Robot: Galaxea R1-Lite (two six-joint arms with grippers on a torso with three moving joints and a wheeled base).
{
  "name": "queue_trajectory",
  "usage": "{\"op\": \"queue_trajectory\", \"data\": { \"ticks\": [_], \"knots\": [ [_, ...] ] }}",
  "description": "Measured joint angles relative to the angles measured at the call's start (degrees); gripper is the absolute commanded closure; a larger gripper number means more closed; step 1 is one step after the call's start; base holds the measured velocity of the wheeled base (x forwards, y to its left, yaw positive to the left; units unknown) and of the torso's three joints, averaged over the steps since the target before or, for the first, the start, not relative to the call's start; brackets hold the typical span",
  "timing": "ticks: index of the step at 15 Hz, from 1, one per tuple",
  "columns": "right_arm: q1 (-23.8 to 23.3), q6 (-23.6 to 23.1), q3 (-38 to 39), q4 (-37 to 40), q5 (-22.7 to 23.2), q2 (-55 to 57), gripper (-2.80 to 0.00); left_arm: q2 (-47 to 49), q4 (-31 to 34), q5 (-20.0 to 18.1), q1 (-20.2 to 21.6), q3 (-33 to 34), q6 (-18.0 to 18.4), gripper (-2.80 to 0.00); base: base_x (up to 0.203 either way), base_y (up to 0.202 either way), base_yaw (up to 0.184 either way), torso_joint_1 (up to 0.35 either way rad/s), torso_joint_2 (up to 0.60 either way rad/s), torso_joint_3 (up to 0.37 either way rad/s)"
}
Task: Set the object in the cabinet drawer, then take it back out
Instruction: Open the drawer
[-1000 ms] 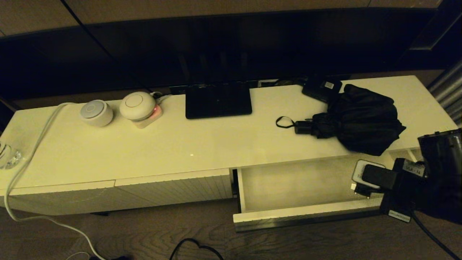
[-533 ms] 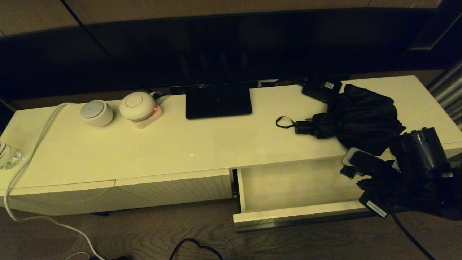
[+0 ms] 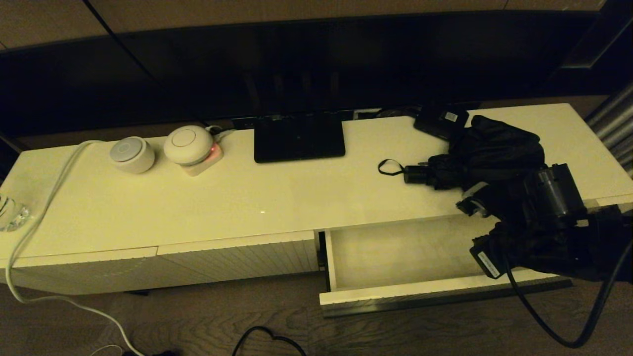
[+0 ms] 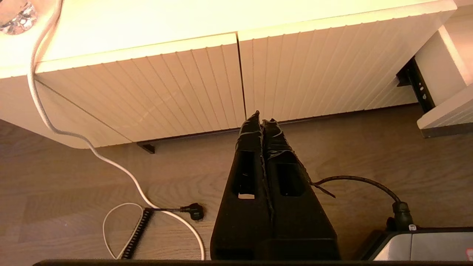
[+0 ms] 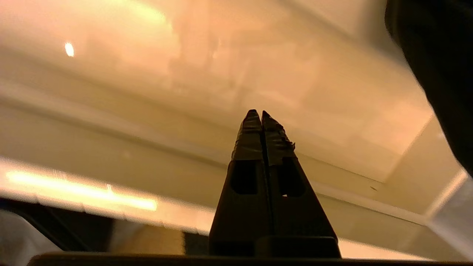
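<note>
Nearest us, the cabinet drawer [image 3: 395,262] stands pulled open and bare, its ribbed front toward the floor. Over its right end hangs the right gripper [image 5: 257,115], fingers pressed together with nothing between them, just short of the umbrella [image 3: 487,158], which lies on the bench [image 3: 277,198] above the drawer, handle and wrist loop pointing left. My read: this is the reach for the pick. Spread the fingers first, then take the firm handle or shaft, not the loose fabric, which would likely slip. The left gripper [image 4: 261,120] idles low by the closed ribbed fronts, fingers together.
</note>
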Motion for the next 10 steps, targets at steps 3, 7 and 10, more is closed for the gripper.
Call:
{"op": "queue_trajectory", "data": {
  "ticks": [3, 7, 10],
  "knots": [
    [0.0, 4.7, -2.7, -0.2, -0.3, 2.5, 0.00, 0.0, 0.0, 0.0, 0.0, 0.0, 0.0, 0.00, 0.000, 0.000, 0.000, 0.000, 0.00, 0.000],
    [-0.4, 9.6, -6.6, -0.3, -0.4, 6.3, 0.00, 0.0, 0.0, 0.0, 0.0, 0.0, 0.0, 0.00, 0.000, 0.000, 0.000, 0.000, 0.00, 0.000],
    [-0.7, 12.3, -8.9, -0.3, -0.4, 9.0, 0.00, 0.0, 0.0, 0.0, 0.0, 0.0, 0.0, 0.00, 0.000, 0.000, 0.000, 0.000, 0.00, 0.000]
  ]
}}
